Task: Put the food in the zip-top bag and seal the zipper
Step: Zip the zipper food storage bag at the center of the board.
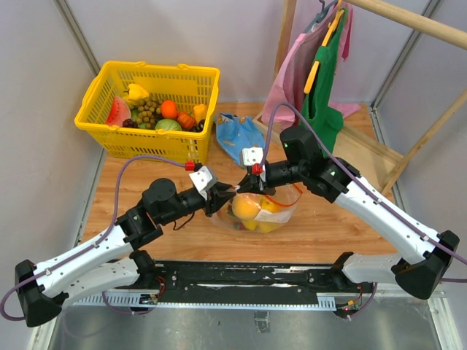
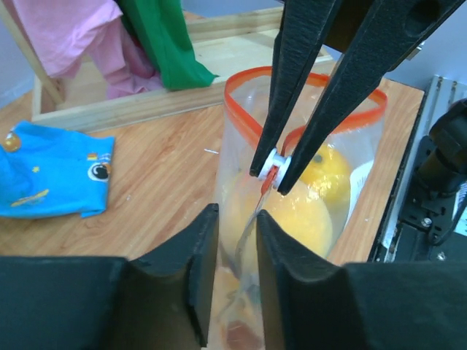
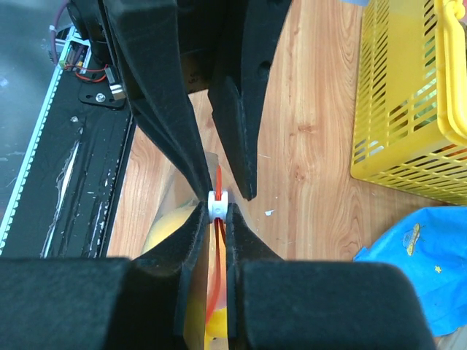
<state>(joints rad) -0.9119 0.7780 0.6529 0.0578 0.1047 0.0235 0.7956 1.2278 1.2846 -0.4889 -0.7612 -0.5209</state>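
Note:
The clear zip-top bag (image 1: pixel 271 213) lies mid-table between both grippers, with yellow and orange toy fruits (image 1: pixel 248 208) inside. In the left wrist view its red-orange zipper strip (image 2: pixel 244 117) still forms an open loop above a yellow lemon (image 2: pixel 326 166) and a yellow-orange fruit (image 2: pixel 300 219). My left gripper (image 2: pixel 237 219) is slightly open around the bag's left edge, with the plastic between its pads. My right gripper (image 3: pixel 217 211) is shut on the white slider (image 3: pixel 217 205) of the zipper, right in front of the left gripper's tips (image 3: pixel 225 195). From above, the left gripper (image 1: pixel 225 198) and right gripper (image 1: pixel 252 182) almost touch.
A yellow mesh basket (image 1: pixel 149 109) with more toy fruit stands at the back left. A blue soft pouch (image 1: pixel 235 135) lies beside it. Pink and green clothes (image 1: pixel 321 80) hang on a wooden rack at the back right. A black rail (image 1: pixel 248 277) runs along the near edge.

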